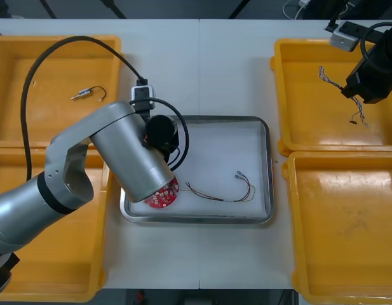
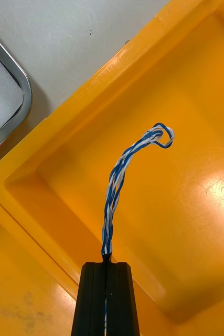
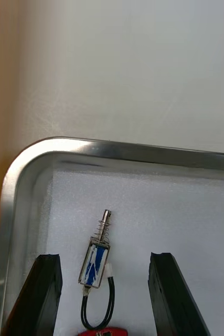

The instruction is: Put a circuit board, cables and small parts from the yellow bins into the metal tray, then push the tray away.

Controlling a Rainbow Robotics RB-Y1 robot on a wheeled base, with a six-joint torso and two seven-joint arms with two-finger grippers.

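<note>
Right gripper clamps the twisted cable; left gripper gapes wide over the metal tray.

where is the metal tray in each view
front view: tray mid-table, between the yellow bins.
right wrist view: tray corner beyond the bin below the right gripper pinching the cable.
left wrist view: tray corner ahead of the open left gripper.
shared landmark: its white lining.

The left arm extends from the lower left of the front view diagonally toward its middle, with the forearm angled downward. The left gripper has its fingers spread wide apart. The right arm is positioned at the far right. The right gripper has its fingers pressed together, clamping the twisted blue and white cable
</note>
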